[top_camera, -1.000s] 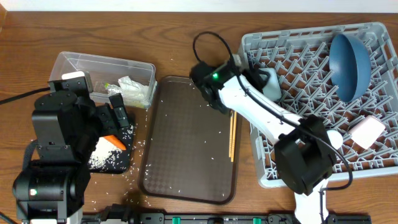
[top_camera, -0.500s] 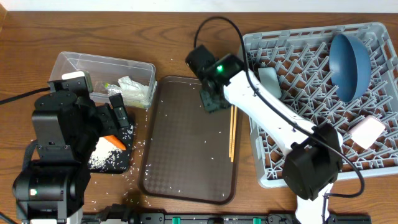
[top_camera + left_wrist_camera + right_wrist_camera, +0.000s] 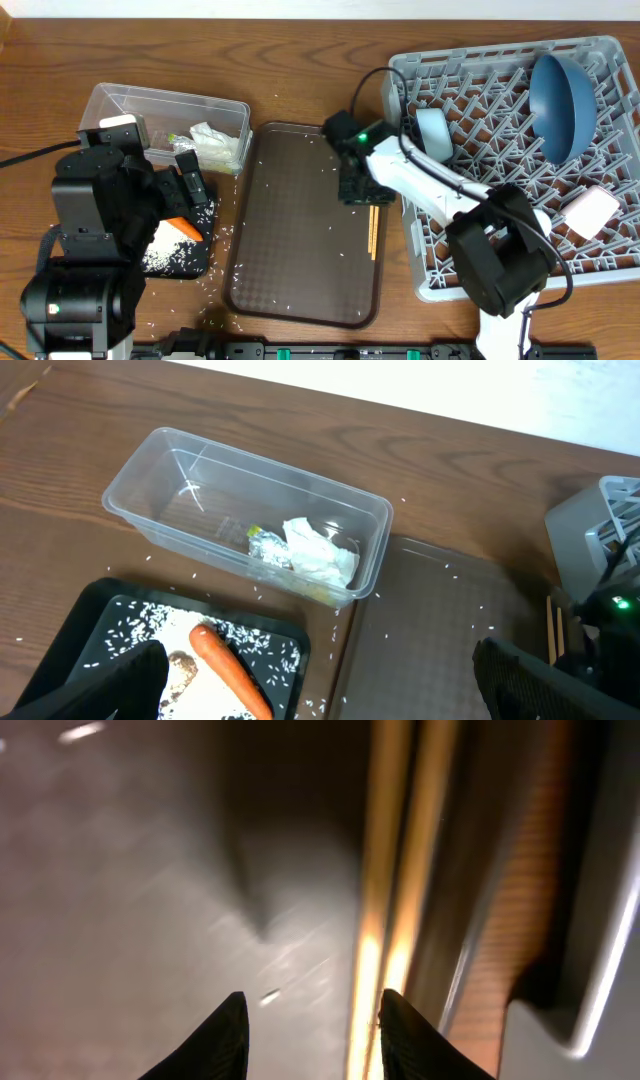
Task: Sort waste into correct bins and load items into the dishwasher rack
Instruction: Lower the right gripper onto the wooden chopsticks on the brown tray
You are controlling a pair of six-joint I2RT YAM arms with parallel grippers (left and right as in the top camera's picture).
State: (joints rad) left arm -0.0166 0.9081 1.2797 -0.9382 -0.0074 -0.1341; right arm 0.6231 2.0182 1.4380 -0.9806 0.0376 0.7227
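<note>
While hanging low over the brown serving tray (image 3: 290, 240), found right gripper (image 3: 312, 995) fingers apart, empty, beside chopsticks (image 3: 400, 870). Found left gripper (image 3: 320, 685) fingers wide apart. Noted carrot (image 3: 230, 675) on black tray (image 3: 230, 618), crumpled paper (image 3: 320, 555) in clear tub (image 3: 270, 465), blue dish (image 3: 565, 95) in rack (image 3: 500, 150).

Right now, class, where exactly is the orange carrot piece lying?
In the left wrist view, the carrot piece lies low on the left, inside the black tray on scattered rice, next to the clear tub.
</note>
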